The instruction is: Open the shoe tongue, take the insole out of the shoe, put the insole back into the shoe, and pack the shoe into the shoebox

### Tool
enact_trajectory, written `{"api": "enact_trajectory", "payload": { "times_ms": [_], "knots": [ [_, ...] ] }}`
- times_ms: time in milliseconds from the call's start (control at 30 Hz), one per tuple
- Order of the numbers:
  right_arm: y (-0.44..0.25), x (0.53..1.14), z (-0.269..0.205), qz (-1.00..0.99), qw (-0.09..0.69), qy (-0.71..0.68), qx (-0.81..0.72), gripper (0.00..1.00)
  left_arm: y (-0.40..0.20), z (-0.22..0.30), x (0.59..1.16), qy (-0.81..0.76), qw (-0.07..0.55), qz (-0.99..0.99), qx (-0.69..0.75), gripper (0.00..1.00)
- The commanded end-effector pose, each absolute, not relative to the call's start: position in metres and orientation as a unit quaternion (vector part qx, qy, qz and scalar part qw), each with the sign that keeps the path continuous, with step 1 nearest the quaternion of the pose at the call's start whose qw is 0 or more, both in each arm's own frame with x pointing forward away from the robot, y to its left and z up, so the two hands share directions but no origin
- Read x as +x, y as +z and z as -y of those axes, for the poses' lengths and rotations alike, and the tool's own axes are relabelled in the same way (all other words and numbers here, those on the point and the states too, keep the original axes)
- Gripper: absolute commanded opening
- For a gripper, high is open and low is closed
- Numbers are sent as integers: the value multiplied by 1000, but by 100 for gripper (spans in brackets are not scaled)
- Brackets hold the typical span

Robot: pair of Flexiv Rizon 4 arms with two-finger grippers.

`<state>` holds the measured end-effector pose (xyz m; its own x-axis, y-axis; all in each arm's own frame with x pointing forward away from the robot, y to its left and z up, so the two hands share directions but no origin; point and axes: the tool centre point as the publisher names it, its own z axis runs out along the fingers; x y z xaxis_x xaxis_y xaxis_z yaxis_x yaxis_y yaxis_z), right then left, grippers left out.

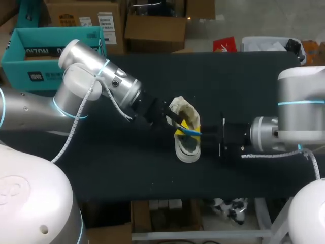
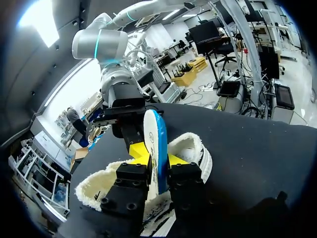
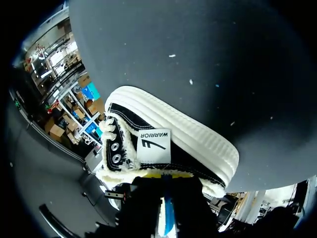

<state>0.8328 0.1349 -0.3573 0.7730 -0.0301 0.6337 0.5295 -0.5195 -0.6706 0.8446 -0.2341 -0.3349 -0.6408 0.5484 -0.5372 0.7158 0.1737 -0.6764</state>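
Teal shoebox: far left at the back, by the table's rear corner, well apart from the shoe. White print on its front wall and a black label left of the middle; not reading them off.
Left arm: silver, comes in from the left and angles down toward the table's middle.
Left gripper: clamped on the insole, one yellow-tipped finger flat against each face, so the gap is only the insole's thickness. It sits at the shoe's left side.
Insole: white with a blue edge, standing on edge between the left fingers, above the shoe opening. In the head view it shows as a thin blue strip running across the shoe toward the right gripper.
Shoe: on the black table near the middle, between the two grippers. Black canvas upper, white ribbed rubber sole, cream fleece lining spread wide at the collar.
Shoe label: white patch on the black side panel, with a black swoosh-like mark and a line of capitals above it. Two metal eyelets sit just beside it.
Right gripper: at the shoe's right side, facing the left gripper. Its dark fingers close tight on the blue insole edge from both sides.
Right arm: white and silver, comes in level from the right edge.
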Motion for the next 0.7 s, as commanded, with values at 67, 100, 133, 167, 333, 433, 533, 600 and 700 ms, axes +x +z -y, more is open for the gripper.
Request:
{"api": "enact_trajectory", "payload": {
  "times_ms": [67,100,133,167,333,433,533,600,700],
  "knots": [
    [-354,827,-135,152,464,-302,-819,0,-336,237,841,-485,90,-765,414,0],
    [-352,824,-135,153,461,-305,-820,22,-337,237,840,-485,90,-766,414,0],
    [-350,821,-136,153,455,-308,-821,41,-337,237,840,-484,90,-766,413,0],
    [-347,818,-137,153,452,-311,-822,46,-338,237,840,-484,90,-766,413,0],
    [-331,802,-140,160,429,-328,-826,42,-339,235,840,-484,89,-767,411,0],
    [-326,793,-142,162,424,-334,-826,19,-340,234,840,-486,89,-767,409,0],
    [-323,791,-143,165,422,-337,-826,0,-341,233,839,-488,89,-767,407,0],
    [-323,791,-145,166,421,-336,-826,0,-341,233,839,-489,89,-767,406,0],
    [-326,794,-147,168,422,-332,-827,0,-343,233,840,-490,90,-767,405,0]
  ]
}}
